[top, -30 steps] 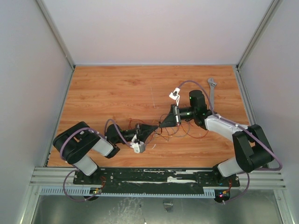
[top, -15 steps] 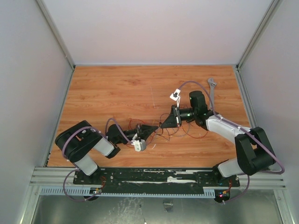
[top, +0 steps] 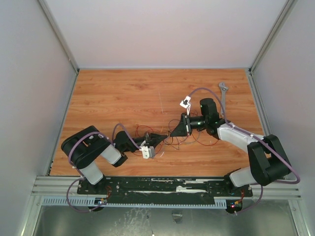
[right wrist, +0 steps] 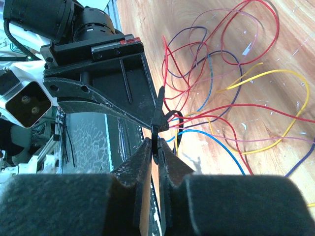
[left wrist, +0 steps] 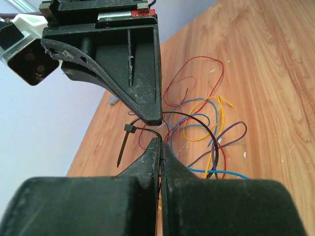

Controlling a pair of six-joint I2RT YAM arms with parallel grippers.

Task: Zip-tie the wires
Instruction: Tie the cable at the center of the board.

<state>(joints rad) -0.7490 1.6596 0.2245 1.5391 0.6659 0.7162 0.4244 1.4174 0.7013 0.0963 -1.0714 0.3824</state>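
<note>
Red wires (top: 184, 137) central on table (top: 113, 98), off edges

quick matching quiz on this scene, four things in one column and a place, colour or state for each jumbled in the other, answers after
Things
1 wrench
2 zip tie
3 wires
4 left claw

Place, colour or state
a shut
b black strip with a small square head
c grey metal, lying far right, away from both arms' tips
d thin loops in red, blue and yellow on the table

Pairs: 1-c, 2-b, 3-d, 4-a
</note>
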